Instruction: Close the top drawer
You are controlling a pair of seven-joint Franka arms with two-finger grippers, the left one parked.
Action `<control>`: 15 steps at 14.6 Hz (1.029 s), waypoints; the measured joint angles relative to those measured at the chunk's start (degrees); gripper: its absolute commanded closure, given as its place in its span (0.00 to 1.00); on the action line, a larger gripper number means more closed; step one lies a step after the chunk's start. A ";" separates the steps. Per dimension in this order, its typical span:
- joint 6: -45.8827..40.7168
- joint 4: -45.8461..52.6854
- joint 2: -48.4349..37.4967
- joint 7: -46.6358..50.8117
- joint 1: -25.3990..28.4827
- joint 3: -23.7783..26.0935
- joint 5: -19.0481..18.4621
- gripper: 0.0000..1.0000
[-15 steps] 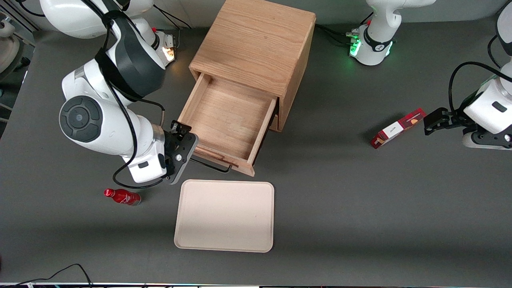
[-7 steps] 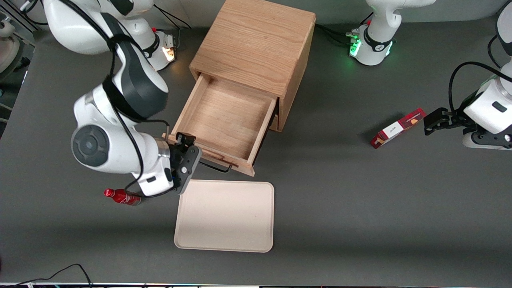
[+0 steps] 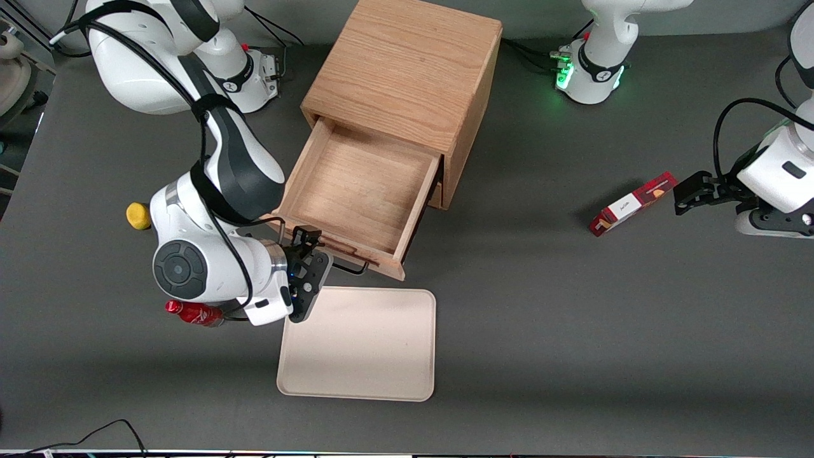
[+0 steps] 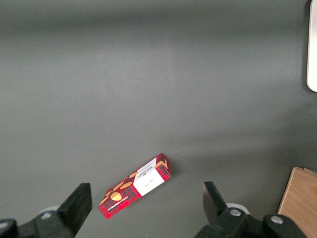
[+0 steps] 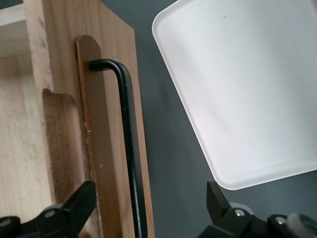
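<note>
The top drawer (image 3: 359, 191) stands pulled far out of the light oak cabinet (image 3: 407, 70), and its wooden tray is empty. Its black wire handle (image 3: 346, 267) runs along the flat front, which faces the front camera. My right gripper (image 3: 310, 275) hangs over the end of the drawer front that lies toward the working arm. In the right wrist view the gripper (image 5: 146, 208) is open. One finger is over the drawer's inside and the other over the grey table, with the handle (image 5: 126, 139) and the drawer front (image 5: 106, 124) between them, untouched.
A beige tray (image 3: 359, 343) lies on the table just nearer the front camera than the drawer front; it also shows in the right wrist view (image 5: 242, 89). A red bottle (image 3: 194, 313) and a yellow ball (image 3: 137, 215) lie beside my arm. A red box (image 3: 633, 203) lies toward the parked arm's end.
My right arm has swung nearer the front camera and the gripper has slid along the drawer front toward the handle. The yellow ball has come into view. The drawer has not moved.
</note>
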 measured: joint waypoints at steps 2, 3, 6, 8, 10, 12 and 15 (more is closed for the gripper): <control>0.00 0.01 0.37 0.00 0.00 0.03 0.25 0.00; -0.03 0.00 0.50 0.00 0.04 0.09 0.34 0.00; 0.08 0.00 0.64 0.00 0.15 0.11 0.34 0.00; 0.25 0.04 0.65 0.00 -0.01 0.11 0.34 0.00; 0.25 0.41 0.62 0.00 -0.23 0.10 0.34 0.00; 0.25 0.88 0.53 0.00 -0.34 0.10 0.34 0.00; 0.31 1.21 0.49 0.00 -0.36 0.10 0.34 0.00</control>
